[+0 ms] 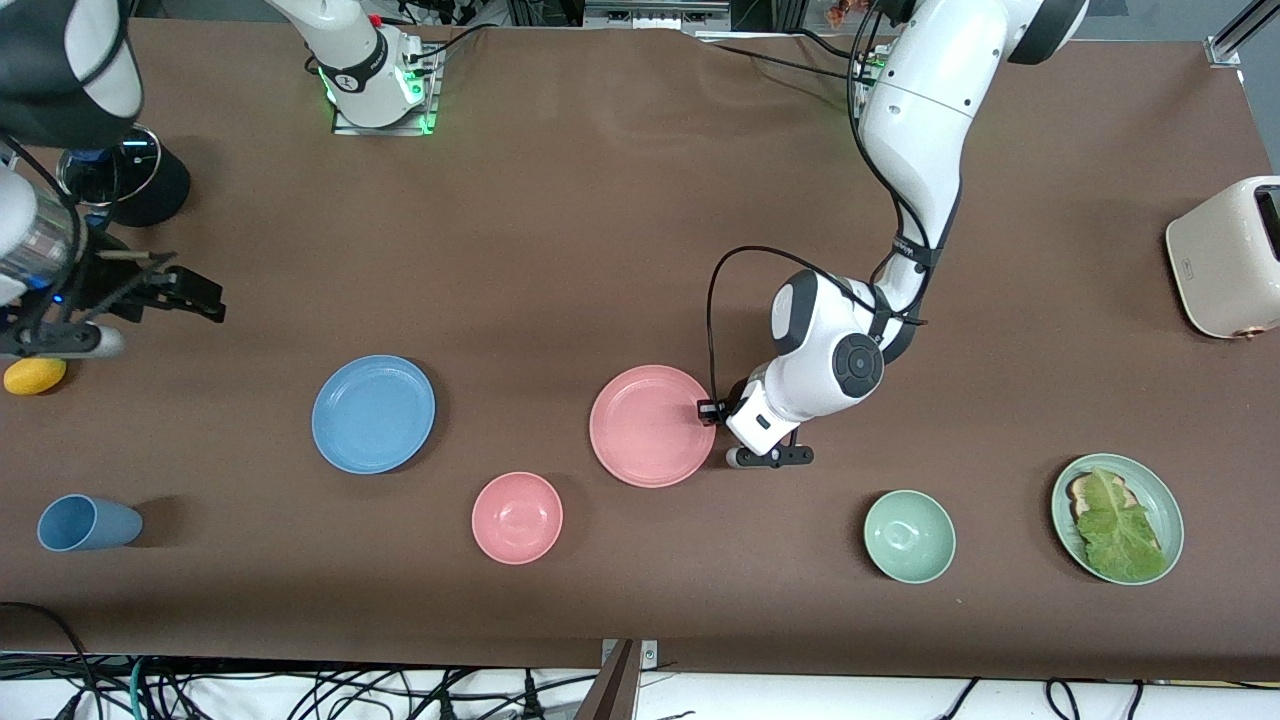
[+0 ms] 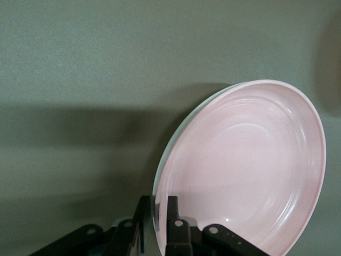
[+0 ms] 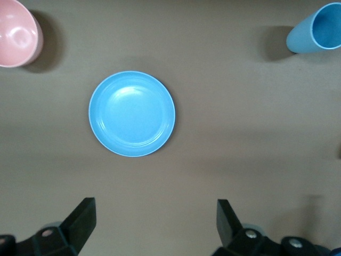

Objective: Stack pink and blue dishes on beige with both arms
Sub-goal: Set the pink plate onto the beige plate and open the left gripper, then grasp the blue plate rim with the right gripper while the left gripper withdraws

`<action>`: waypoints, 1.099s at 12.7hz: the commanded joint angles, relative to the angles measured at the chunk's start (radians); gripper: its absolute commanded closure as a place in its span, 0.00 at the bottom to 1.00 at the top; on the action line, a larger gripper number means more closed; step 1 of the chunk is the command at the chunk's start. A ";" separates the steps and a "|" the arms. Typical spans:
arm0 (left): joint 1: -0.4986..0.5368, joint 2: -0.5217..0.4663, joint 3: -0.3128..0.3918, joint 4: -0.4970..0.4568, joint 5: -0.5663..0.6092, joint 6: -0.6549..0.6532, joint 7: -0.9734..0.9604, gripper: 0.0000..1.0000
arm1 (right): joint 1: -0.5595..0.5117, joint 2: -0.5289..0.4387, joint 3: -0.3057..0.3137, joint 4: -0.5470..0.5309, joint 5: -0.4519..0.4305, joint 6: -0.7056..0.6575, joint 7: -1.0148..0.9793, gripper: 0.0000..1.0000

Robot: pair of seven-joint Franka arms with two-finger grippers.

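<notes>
L hand point(image 2: 156, 226) is pinched thin on the pink plate point(image 1: 651, 425) rim; beige plate point(image 2: 169, 146) shows just under it. Releasing crooked could drag pink off-centre. R hand point(image 3: 155, 224) is spread wide, hovering w/ blue plate point(image 1: 373, 413) below-ahead, untouched on the surface point(image 1: 620, 230).

Pink plate point(image 2: 250, 170) fills much of the frame, concave face to the camera, lying on a dull brown table point(image 2: 106, 64). A pale edge shows just under its rim on one side. Left gripper point(image 2: 161, 221): two black fingers point(image 2: 173, 213) straddle the plate's rim, narrowly apart, one on each side. Broad shadow on the table beside the plate.
</notes>
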 commanded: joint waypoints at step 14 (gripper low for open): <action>0.006 -0.104 0.061 0.030 0.060 -0.198 -0.011 0.66 | -0.049 0.161 0.002 -0.258 0.041 0.402 -0.147 0.01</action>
